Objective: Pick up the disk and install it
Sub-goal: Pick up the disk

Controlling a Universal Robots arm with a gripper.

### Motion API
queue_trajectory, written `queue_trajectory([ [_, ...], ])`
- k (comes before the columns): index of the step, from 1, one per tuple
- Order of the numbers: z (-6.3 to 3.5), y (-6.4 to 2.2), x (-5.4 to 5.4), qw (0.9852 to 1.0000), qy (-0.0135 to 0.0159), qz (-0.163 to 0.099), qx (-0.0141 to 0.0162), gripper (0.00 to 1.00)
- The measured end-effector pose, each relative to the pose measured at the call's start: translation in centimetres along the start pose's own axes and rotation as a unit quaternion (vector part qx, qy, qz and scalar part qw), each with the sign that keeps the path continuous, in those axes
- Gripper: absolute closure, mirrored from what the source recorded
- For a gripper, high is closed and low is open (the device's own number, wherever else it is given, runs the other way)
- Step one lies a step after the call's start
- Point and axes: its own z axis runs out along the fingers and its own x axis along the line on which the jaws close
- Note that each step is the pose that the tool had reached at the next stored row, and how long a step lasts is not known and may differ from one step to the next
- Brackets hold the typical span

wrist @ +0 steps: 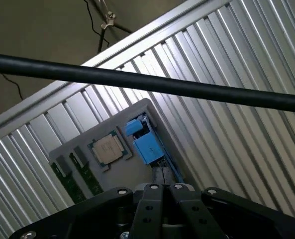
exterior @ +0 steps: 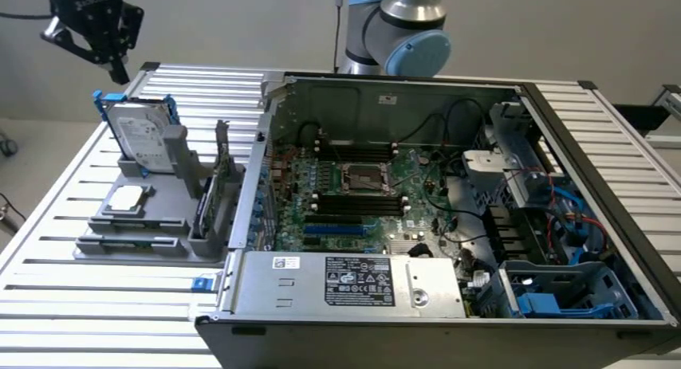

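blue-framed disk (exterior: 143, 134) stands upright, gripper (exterior: 112, 66) hangs over it, pressed together and empty. coming down shut could tip it.

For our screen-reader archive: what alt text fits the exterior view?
A shut pincer hangs above the disk, not touching it; the disk stands upright in a grey holder on a slatted table. To the exterior view's right lies an open computer case.
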Motion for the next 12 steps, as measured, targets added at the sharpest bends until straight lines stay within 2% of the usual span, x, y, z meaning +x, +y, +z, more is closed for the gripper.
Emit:
queue_trajectory([
  [3, 0.04, 0.0, 0.0, 0.9996, -0.0003, -0.027, 0.0008, 0.89],
  [6, 0.08, 0.0, 0.0, 0.9985, -0.0006, -0.054, 0.0016, 0.89],
  [12, 0.13, 0.0, -0.01, 0.9943, -0.0004, -0.106, 0.0016, 0.89],
])
